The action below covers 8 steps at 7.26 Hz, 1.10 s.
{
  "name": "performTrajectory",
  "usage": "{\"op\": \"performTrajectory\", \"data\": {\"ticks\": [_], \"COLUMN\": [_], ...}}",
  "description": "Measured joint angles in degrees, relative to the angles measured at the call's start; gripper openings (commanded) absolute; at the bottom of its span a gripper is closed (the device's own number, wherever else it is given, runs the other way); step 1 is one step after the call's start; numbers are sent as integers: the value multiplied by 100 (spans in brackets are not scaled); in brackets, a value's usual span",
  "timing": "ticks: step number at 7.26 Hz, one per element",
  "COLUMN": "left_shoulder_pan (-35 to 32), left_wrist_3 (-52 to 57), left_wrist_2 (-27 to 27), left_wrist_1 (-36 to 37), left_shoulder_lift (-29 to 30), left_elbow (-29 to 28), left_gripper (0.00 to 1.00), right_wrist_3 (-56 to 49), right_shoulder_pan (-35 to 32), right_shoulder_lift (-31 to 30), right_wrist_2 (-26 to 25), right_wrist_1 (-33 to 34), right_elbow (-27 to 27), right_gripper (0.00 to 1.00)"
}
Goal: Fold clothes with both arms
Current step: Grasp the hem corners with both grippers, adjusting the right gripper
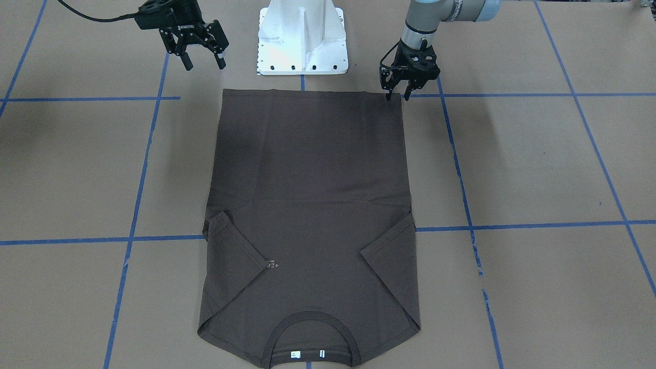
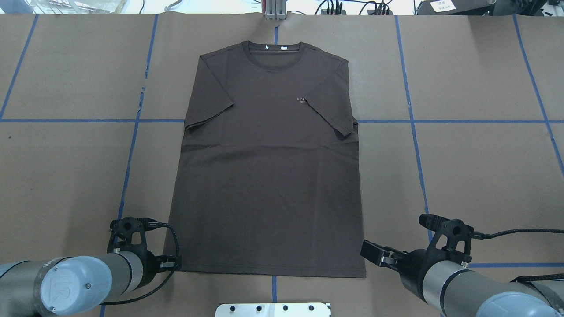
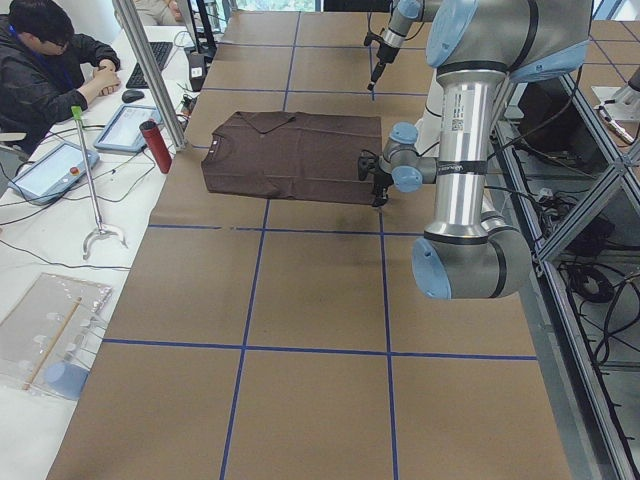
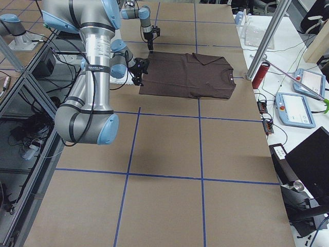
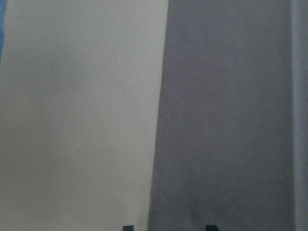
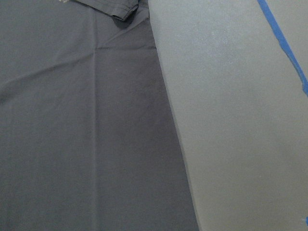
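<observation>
- The dark brown T-shirt point(image 1: 307, 179) lies flat and face up on the paper-covered table point(image 1: 538, 164), with its collar point(image 1: 312, 318) on the far side from the robot and its hem point(image 1: 307, 92) just in front of the white pedestal point(image 1: 302, 46)
- Done, by the look of it: both sleeves point(image 1: 236, 256) are turned in over the chest, so the sides run nearly straight
- Left to do, as I judge it: the body has no cross fold yet, so the hem must be carried toward the collar
- The left gripper point(image 1: 398, 96) is down at its hem corner with jaws parted; in the left wrist view its fingertips point(image 5: 127, 227) straddle the shirt's side edge, gripping nothing yet
- The right gripper point(image 1: 203, 62) hangs above the table with jaws spread wide and nothing between them, outboard of the other hem corner and apart from the cloth
- Edges: the hem is straight and unwrinkled, and both corners lie exposed on the paper
- Room: bare paper crossed by blue tape lines point(image 1: 148, 154) flanks the shirt on both sides; the pedestal near the hem is the one close obstacle
</observation>
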<state>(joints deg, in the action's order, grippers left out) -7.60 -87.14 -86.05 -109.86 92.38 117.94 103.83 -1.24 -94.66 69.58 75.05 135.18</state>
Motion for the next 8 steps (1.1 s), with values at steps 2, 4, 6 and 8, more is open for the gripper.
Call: {"op": "performTrajectory", "data": {"ticks": [2,4,6,8], "left_shoulder_pan": [14,30,52,62], "left_wrist_3": [-1,3,2,-4], "left_wrist_2": [-54,-75,-80,-84], "left_wrist_1": [0,0,0,0], "left_shoulder_lift": [-1,-1,0,7], "left_elbow": [0,-1,-7,-14], "left_gripper": [57,55,37,0], "right_wrist_3": [-1,-1,-3,-3], "right_shoulder_pan": [0,0,1,1], "right_shoulder_lift": [-6,-11,-28,-34], "right_wrist_2": [-13,-15,-15,-15], "right_wrist_1": [1,1,1,1], "right_elbow": [0,-6,-9,-9], "right_gripper": [99,99,99,99]}}
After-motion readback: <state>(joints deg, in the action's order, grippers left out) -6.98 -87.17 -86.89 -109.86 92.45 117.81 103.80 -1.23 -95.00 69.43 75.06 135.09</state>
